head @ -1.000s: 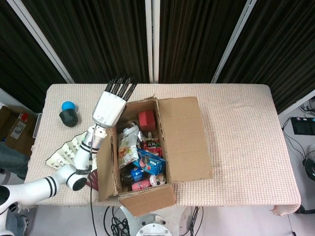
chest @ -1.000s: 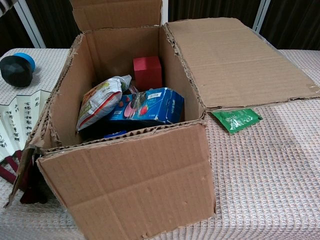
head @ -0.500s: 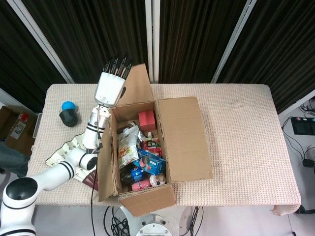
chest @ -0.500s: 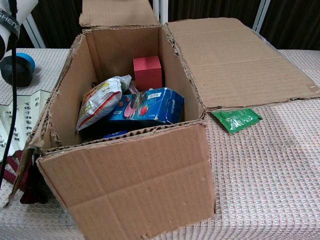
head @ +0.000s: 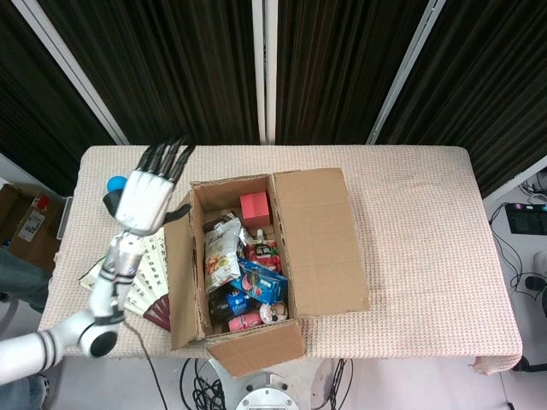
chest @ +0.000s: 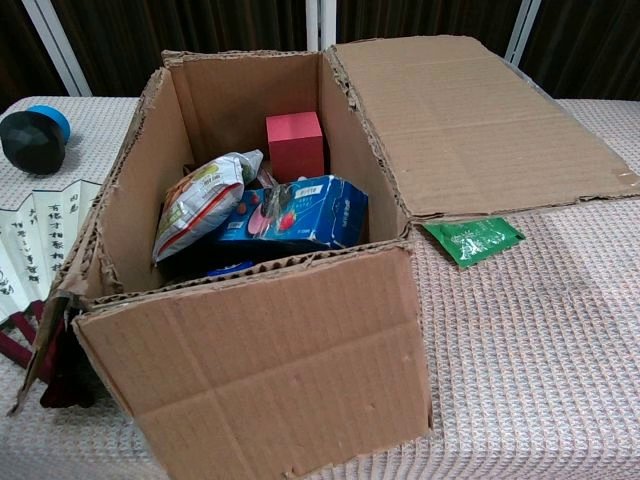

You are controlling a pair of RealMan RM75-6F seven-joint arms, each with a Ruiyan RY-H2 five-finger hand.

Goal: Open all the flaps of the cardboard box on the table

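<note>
- One brown cardboard box (head: 256, 256), open at the top
- One red cube-shaped carton (chest: 294, 145) inside it
- One blue rectangular carton with berry pictures (chest: 295, 213)
- One crinkled white snack bag (chest: 197, 201)
- One flat green sachet (chest: 473, 240) on the cloth
- One folding paper fan with black writing (head: 137, 275)
- One round black-and-blue object (chest: 33, 135)
- One white robot hand (head: 145, 198), black fingers spread

Lab-like room: black curtains (head: 197, 60) behind clothed table (head: 427, 222).
</note>
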